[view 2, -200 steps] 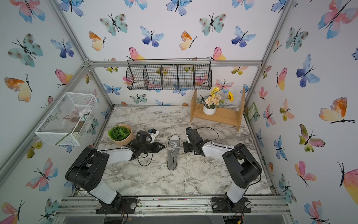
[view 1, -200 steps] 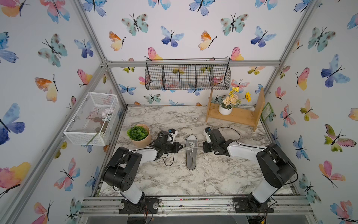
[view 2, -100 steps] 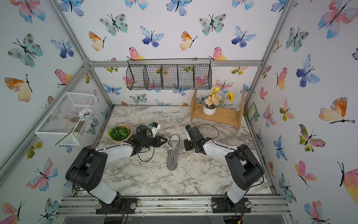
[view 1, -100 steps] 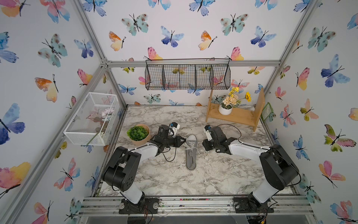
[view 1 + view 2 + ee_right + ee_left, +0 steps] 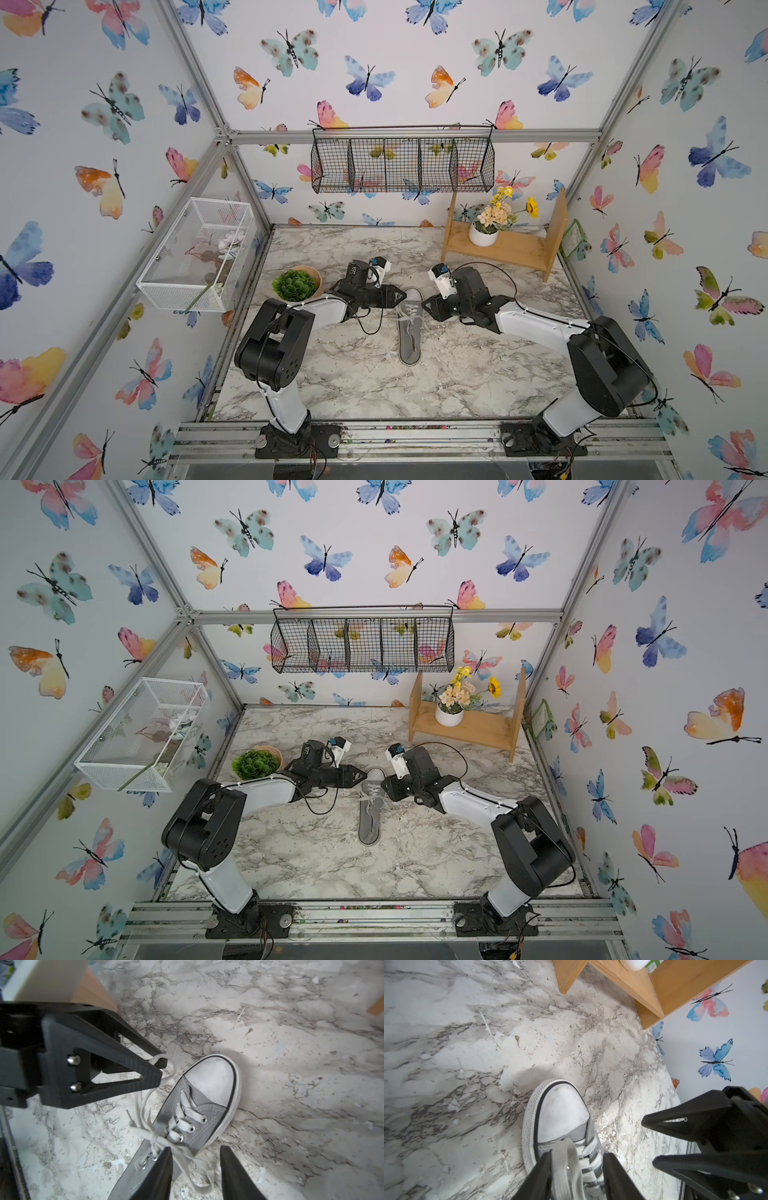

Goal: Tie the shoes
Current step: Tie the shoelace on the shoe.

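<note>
The shoe (image 5: 409,332) (image 5: 370,812), grey canvas with a white toe cap (image 5: 560,1109), lies mid-table with its toe toward the back wall. Its white laces meet in a knot (image 5: 154,1138) over the eyelets, with a loop out to each side. My left gripper (image 5: 401,296) (image 5: 576,1159) hangs open at the toe's left; one lace loop (image 5: 566,1167) lies slack between its fingers, against one of them. My right gripper (image 5: 426,307) (image 5: 195,1151) stands open at the shoe's right side, with the other loop (image 5: 199,1180) lying on the marble between its fingers.
A potted green plant (image 5: 296,284) sits just behind the left arm. A wooden shelf (image 5: 503,249) with a white flower vase (image 5: 483,237) stands at the back right. A black wire basket (image 5: 403,164) hangs on the back wall and a white mesh box (image 5: 195,253) on the left wall.
Both grippers have gone from shut to open and let go of the lace loops. Both have moved in toward the shoe's toe end.
</note>
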{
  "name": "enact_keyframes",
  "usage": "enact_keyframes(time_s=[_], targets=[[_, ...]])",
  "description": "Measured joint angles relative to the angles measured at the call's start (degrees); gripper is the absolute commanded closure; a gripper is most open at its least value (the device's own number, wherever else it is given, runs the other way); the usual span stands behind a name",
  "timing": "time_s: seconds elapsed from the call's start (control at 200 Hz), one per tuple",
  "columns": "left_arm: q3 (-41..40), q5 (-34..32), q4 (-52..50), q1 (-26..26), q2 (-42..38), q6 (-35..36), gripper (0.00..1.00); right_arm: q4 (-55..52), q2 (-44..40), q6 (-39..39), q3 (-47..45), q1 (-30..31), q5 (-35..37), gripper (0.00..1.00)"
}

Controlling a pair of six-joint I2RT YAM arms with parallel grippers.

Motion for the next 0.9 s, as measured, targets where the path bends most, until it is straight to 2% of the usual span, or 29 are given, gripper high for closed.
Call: enact_keyframes(time_s=[0.18,0.325,0.441,0.541,0.621,0.901], targets=[[-7.3,-2.4,-0.3,3.0,-6.1,-0.1,0.1,0.8,0.3,-0.1,0.0,0.0,-4.3,0.58],[-13.6,-4.4,0.1,4.9,-13.1,0.0,0.08,0.8,0.8,-0.1,0.0,0.0,-6.0,0.59],[-19.7,-4.3,1.9,4.6,-19.0,-0.2,0.14,0.3,2.1,-0.3,0.6,0.0,-7.1,0.58],[-23.5,-3.8,3.2,3.5,-21.8,0.0,0.27,0.3,3.6,-0.3,1.3,0.0,-7.4,0.58],[-23.6,-3.1,4.0,2.2,-20.8,0.5,0.35,-0.2,4.2,-0.3,1.7,0.0,-7.5,0.59],[-20.9,-0.3,6.8,-0.5,-12.5,1.6,0.5,-1.0,4.3,-0.3,1.7,0.0,-7.5,0.59]])
